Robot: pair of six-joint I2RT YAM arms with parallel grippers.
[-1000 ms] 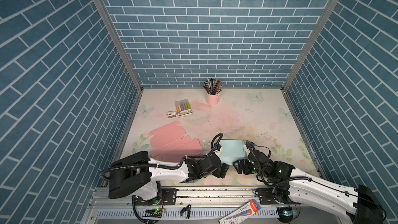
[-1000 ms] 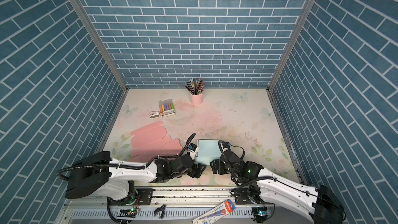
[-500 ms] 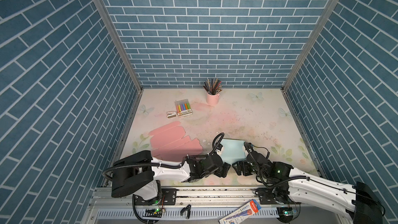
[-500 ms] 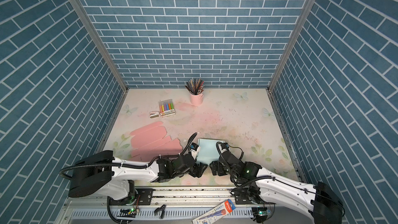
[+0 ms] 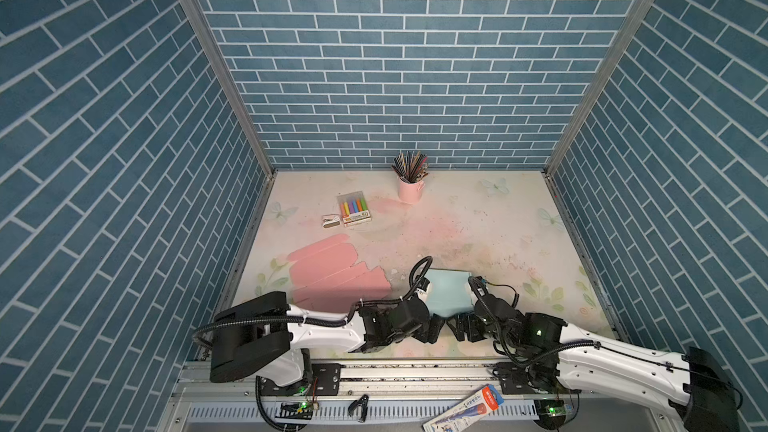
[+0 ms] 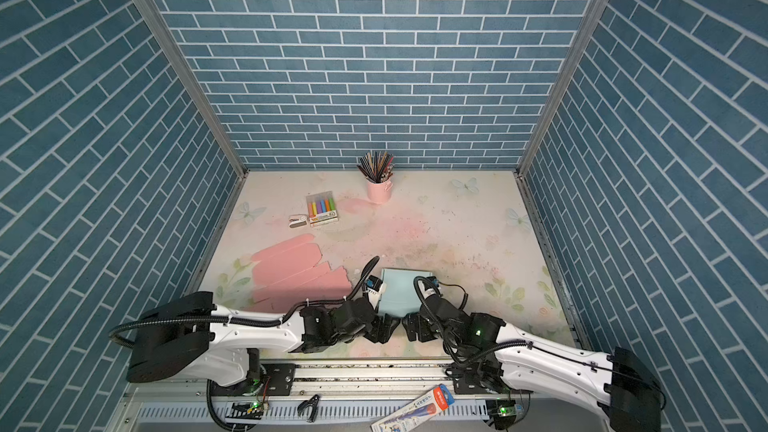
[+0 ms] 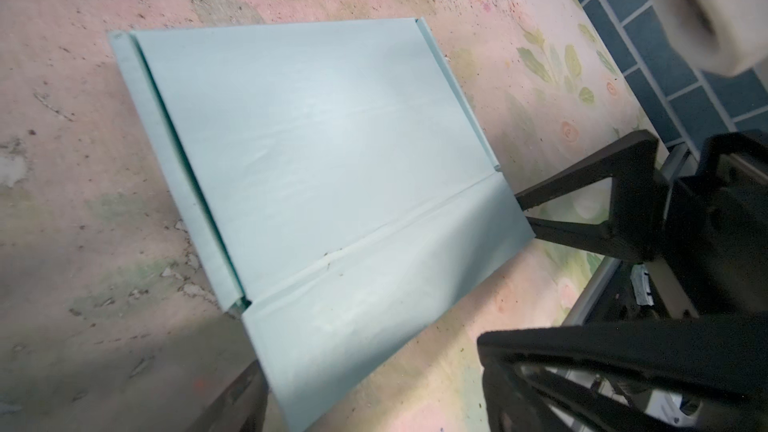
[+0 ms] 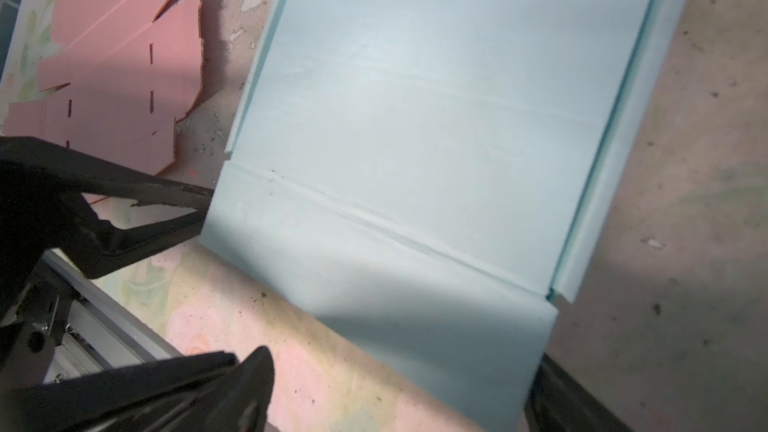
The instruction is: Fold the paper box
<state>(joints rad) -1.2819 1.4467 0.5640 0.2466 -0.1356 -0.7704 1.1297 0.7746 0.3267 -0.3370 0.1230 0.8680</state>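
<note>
The light blue paper box lies flat on the table near the front, with narrow side flaps folded up and a creased flap on its near edge. Both arms meet at that near edge. My left gripper is open, and the near flap reaches down between its fingers. My right gripper is open too, straddling the same flap from the other corner. Neither pair of jaws is closed on the paper.
A flat pink box blank lies left of the blue box. At the back stand a pink cup of pencils, a marker pack and a small stapler. Blue brick walls enclose the table; a metal rail runs along the front.
The right arm has edged slightly left toward the box's near edge. Both grippers stay open and the box has not moved.
</note>
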